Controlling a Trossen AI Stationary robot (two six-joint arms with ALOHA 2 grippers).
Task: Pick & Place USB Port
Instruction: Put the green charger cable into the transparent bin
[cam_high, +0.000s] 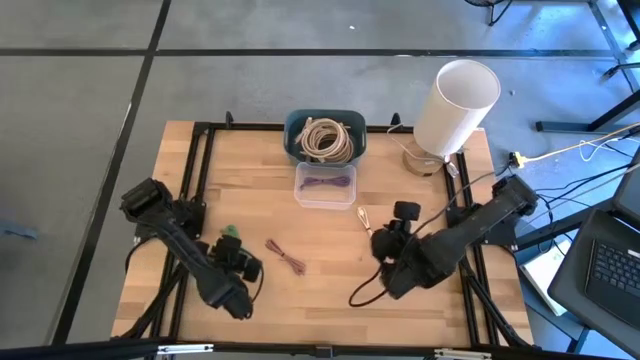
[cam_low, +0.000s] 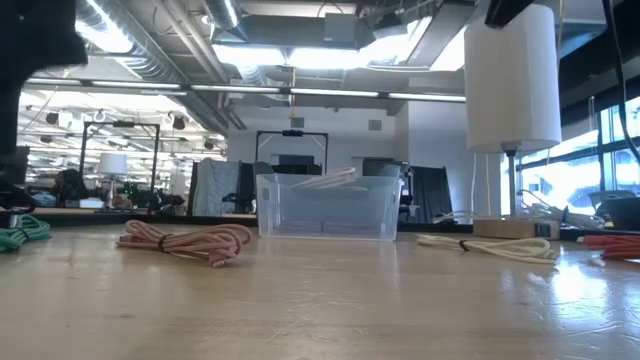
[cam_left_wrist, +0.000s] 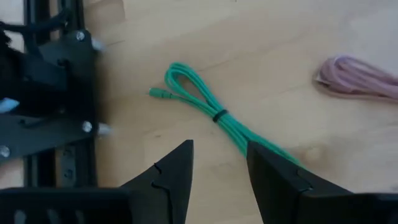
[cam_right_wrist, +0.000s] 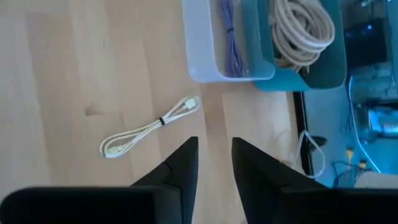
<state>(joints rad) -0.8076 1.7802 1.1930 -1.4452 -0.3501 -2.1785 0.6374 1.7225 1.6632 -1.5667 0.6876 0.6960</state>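
Observation:
Several bundled cables lie flat on the wooden table. A green cable lies just ahead of my left gripper, which is open above it at the table's left. A white cable lies ahead of my right gripper, which is open with a narrow gap and hovers right of centre. A pink cable lies between the two arms. A clear container holds a purple cable.
A teal bin with a coiled beige cable stands behind the clear container at the far edge. A white lamp stands at the far right corner. A black cable loops near the right arm.

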